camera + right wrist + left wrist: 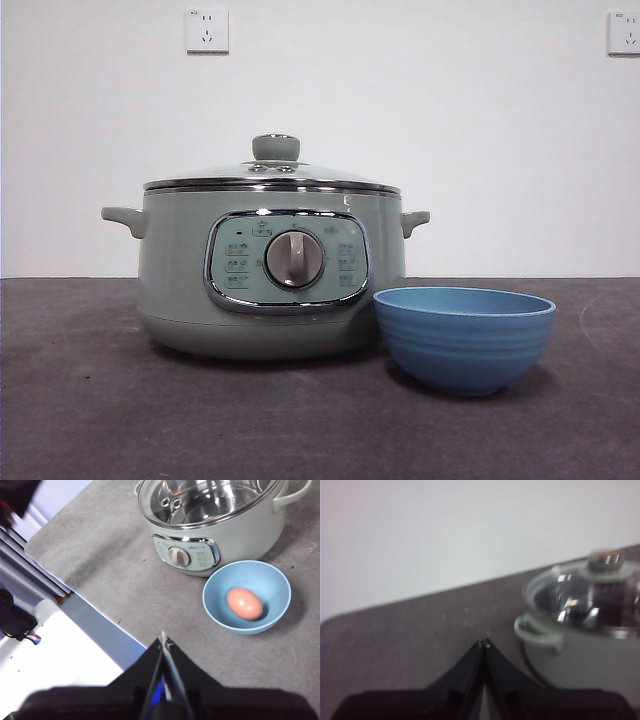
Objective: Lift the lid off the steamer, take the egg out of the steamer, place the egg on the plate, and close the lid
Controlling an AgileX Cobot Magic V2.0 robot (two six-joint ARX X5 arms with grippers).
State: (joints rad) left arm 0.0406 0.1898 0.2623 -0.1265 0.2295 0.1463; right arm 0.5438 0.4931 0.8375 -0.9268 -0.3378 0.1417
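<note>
The pale green steamer [270, 275] stands on the grey table with its glass lid [272, 176] seated on top, green knob upward. Beside its control dial sits the blue plate [465, 335], a small bowl. In the right wrist view a brown egg [245, 603] lies inside the plate [272, 582], and the steamer [220, 527] looks empty under the lid [200, 502]. My right gripper [163, 640] is shut and hovers high over the table's edge, away from the plate. Off to the side of the steamer [580, 650], near one handle, my left gripper [483, 642] is shut too.
The table's front edge and a white and grey frame [55, 630] show beside the right gripper. A white wall with two sockets [207, 30] stands behind the table.
</note>
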